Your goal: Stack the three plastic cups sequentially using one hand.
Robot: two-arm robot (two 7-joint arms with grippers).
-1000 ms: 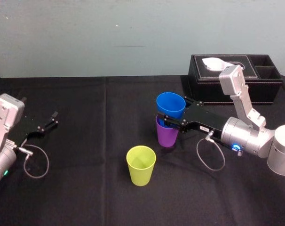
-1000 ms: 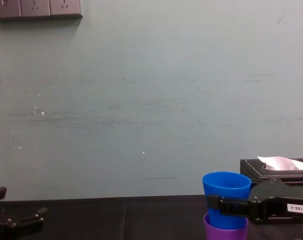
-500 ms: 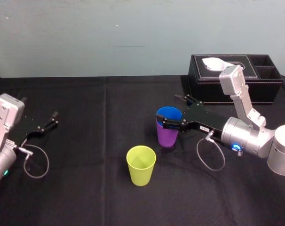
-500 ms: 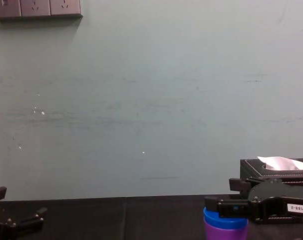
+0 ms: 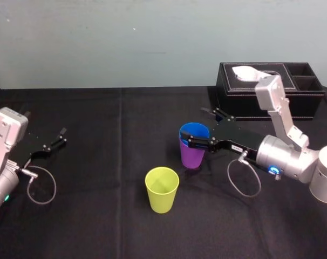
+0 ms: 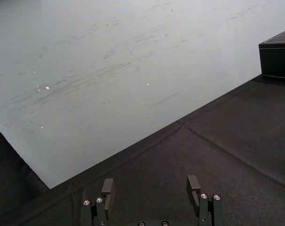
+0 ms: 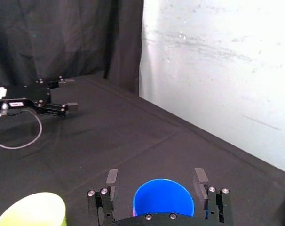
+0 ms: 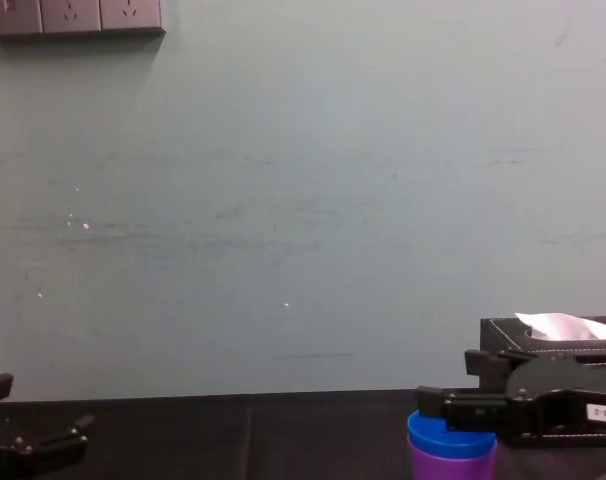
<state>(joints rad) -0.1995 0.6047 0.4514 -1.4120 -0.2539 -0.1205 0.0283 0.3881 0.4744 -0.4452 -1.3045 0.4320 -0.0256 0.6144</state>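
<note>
The blue tapered plastic cup (image 5: 194, 131) is seated inside the purple plastic cup (image 5: 191, 156) at mid-table, so one stacking step is judged done. The yellow-green plastic cup (image 5: 162, 189) is left apart, nearer the robot, not yet stacked. The right gripper (image 5: 195, 125) is spread open astride the blue rim, clamping nothing; the left gripper (image 5: 54, 138) is parked open, far left.

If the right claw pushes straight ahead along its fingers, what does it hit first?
Most likely the blue cup, nested in the purple cup. It sits between the right claw's open fingers, so the palm would meet its rim.
</note>
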